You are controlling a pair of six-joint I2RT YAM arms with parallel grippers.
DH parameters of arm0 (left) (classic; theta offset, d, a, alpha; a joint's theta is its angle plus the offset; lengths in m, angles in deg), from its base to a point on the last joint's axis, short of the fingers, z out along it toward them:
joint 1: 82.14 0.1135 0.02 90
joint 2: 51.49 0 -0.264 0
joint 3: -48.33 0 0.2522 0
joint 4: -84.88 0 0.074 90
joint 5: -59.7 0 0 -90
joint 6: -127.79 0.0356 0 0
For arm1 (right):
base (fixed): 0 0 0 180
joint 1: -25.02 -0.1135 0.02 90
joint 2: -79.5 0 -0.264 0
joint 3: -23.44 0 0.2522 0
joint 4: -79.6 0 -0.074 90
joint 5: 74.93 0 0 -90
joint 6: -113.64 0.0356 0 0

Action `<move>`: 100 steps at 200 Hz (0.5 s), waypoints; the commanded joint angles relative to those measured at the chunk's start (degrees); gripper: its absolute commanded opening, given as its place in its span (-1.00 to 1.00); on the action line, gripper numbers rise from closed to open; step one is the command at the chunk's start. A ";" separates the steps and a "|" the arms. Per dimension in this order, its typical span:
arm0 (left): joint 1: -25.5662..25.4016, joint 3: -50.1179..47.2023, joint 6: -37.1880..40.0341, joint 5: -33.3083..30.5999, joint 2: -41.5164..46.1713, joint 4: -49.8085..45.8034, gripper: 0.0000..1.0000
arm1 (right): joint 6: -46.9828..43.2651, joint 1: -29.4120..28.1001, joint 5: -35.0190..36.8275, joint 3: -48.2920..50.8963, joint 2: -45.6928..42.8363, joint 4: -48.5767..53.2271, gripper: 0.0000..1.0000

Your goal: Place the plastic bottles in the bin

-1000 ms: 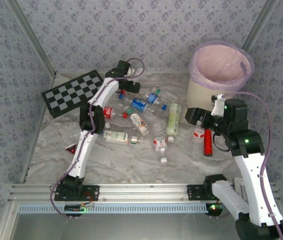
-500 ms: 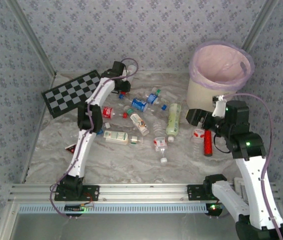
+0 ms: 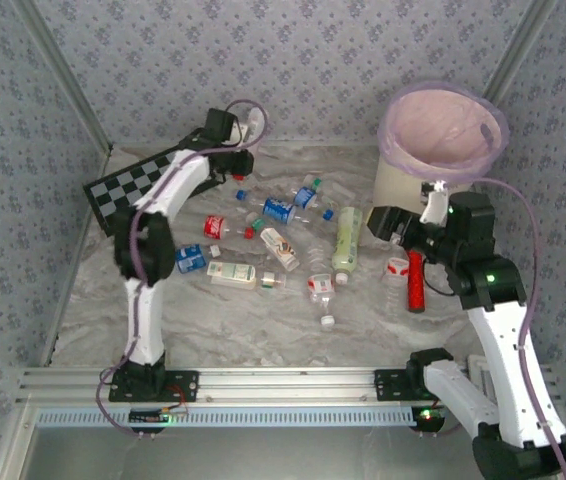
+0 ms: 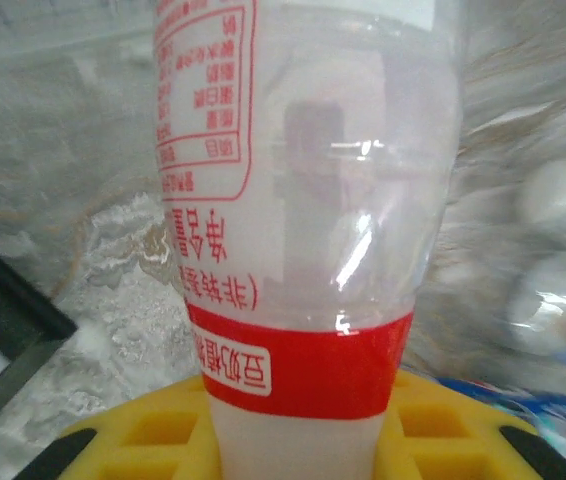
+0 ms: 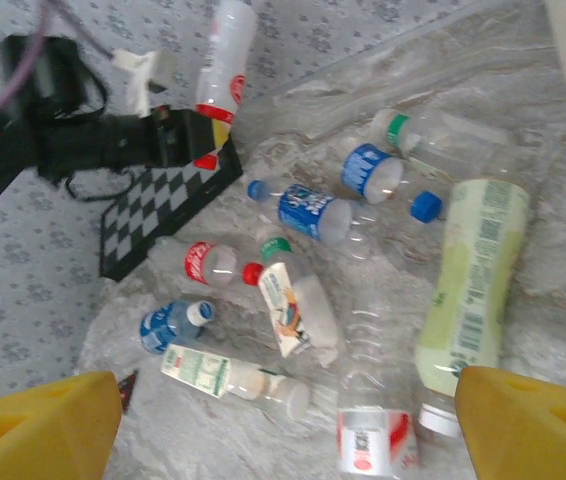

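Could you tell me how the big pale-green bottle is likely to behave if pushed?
The pale-green bottle lies on its side, round-bodied, so it would probably roll. Its thin plastic likely dents easily, and the smooth label may be slippery.

We get bright, even light from overhead, and shadows stay faint in the top view. The bottle (image 4: pixel 303 200) between the fingers (image 4: pixel 443 430) of the left gripper (image 4: pixel 303 450) is sharp (small white glints on its plastic); everything beyond it smears. The right gripper (image 5: pixel 288 420) shows blurred yellow fingertips (image 5: pixel 33 425), and the scene ahead of them is slightly soft.
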 commanded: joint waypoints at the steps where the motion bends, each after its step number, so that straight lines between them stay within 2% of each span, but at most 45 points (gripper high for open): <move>1: -3.94 -17.38 0.78 3.28 16.54 13.22 -0.63 | 3.70 -2.07 -1.44 -0.20 2.91 -9.14 0.79; 33: -7.64 -44.86 -1.85 10.72 34.94 28.47 -0.63 | 4.15 -6.28 -4.15 -3.09 10.29 -14.27 0.82; 51: -10.61 -56.69 -3.35 11.66 43.50 35.69 -0.63 | 3.11 -9.98 -4.78 -4.13 14.51 -14.92 0.89; 66: -13.02 -63.13 -4.79 11.14 48.53 39.69 -0.63 | 2.38 -12.02 -6.18 -6.85 17.64 -15.44 1.00; 100: -15.30 -69.81 -8.10 11.61 53.65 45.82 -0.65 | 1.25 -14.72 -7.56 -9.51 23.93 -14.35 1.00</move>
